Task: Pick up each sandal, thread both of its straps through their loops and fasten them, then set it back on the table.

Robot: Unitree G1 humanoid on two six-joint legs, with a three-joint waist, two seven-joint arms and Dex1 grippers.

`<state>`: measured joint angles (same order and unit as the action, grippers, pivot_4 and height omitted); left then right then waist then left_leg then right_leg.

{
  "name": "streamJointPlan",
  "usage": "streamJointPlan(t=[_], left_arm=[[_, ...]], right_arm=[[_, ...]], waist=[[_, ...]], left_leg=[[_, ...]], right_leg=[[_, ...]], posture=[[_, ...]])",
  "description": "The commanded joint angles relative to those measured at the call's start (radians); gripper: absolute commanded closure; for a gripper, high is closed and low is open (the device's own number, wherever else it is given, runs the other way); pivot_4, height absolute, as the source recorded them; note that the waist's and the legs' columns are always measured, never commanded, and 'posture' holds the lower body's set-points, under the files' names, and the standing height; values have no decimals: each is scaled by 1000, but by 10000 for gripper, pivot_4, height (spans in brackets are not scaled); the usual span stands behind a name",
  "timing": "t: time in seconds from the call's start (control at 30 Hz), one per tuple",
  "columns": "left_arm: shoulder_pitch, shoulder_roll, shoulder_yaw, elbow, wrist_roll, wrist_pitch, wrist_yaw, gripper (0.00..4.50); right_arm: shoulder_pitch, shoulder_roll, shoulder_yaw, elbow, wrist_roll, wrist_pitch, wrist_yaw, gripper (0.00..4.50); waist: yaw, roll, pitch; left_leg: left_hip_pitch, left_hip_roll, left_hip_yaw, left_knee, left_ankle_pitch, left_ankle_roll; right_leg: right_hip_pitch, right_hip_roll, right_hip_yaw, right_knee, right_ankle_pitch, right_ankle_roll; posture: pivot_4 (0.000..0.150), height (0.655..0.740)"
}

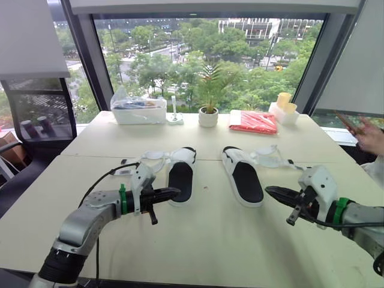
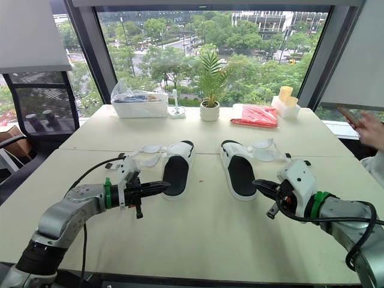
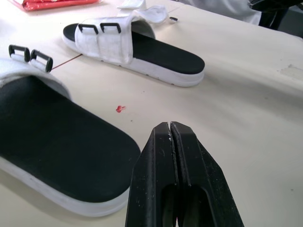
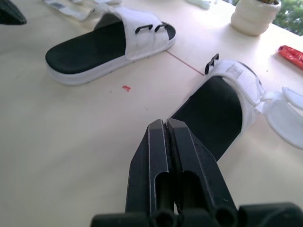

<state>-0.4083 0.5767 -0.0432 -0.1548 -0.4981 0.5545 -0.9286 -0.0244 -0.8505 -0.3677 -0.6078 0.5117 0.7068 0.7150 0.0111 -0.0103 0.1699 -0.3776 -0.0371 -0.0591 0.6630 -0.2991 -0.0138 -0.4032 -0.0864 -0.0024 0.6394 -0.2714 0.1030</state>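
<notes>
Wide window (image 1: 210, 54) at the back, trees and buildings beyond. In front of it, a pale tabletop (image 1: 204, 246). Two white sandals with black footbeds lay side by side mid-tabletop, strap ends away from the robot: left sandal (image 1: 180, 177), right sandal (image 1: 245, 180). Both were unfastened (the left one's straps (image 1: 153, 157) flopped out to the left, the right one's (image 1: 268, 157) out to the right).

Left pincer (image 1: 173, 192) hung low just beside the near end of the left sandal, fingers pressed together, nothing between them. Right pincer (image 1: 271, 191) hung near the right sandal's near end, on its outer side, likewise closed and empty.

Far edge of the tabletop: a plastic tub (image 1: 138, 111), a potted plant (image 1: 208, 114), a red packet (image 1: 253, 122), yellow blocks (image 1: 284, 102). A person's hand (image 1: 372, 137) was at the right margin.
</notes>
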Motion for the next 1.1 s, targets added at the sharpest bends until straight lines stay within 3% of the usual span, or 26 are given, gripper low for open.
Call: streamJointPlan(t=[0.03, 0.53, 0.9, 1.03, 1.1], left_arm=[[-28, 15, 35, -7, -1, -32, -12, 45000], [-66, -22, 26, 16, 6, -27, 1, 45000], [-92, -54, 4, 56, 28, -36, 6, 45000], [-93, -58, 6, 59, 30, -33, 8, 45000], [-83, -60, 4, 53, 30, -36, 9, 45000]], right_arm=[[-30, -23, -22, 0, 12, -12, 12, 44453], [-53, -14, -6, 62, -37, -68, 4, 44453], [-72, 31, 86, 122, -189, -139, -111, 44453], [-99, 23, 129, 177, -279, -171, -153, 31925], [-154, 33, 182, 220, -343, -209, -189, 19871]], waist=[[0, 0, 0], [1, 0, 0], [1, 0, 0], [0, 0, 0], [-2, 0, 0]], left_leg=[[0, 0, 0, 0, 0, 0], [-2, 0, 0, 0, 0, 0], [-2, 0, 0, 0, 0, 0], [-2, 0, 0, 0, 0, 0], [-2, 0, 0, 0, 0, 0]], right_leg=[[0, 0, 0, 0, 0, 0], [0, -1, 0, -2, 0, 0], [0, -1, 0, -2, 0, 0], [-1, -1, 0, -2, 0, 0], [-1, -1, 0, -2, 0, 0]], posture=[[1500, 7374], [1500, 7374], [1500, 7374], [1500, 7374], [1500, 7374]])
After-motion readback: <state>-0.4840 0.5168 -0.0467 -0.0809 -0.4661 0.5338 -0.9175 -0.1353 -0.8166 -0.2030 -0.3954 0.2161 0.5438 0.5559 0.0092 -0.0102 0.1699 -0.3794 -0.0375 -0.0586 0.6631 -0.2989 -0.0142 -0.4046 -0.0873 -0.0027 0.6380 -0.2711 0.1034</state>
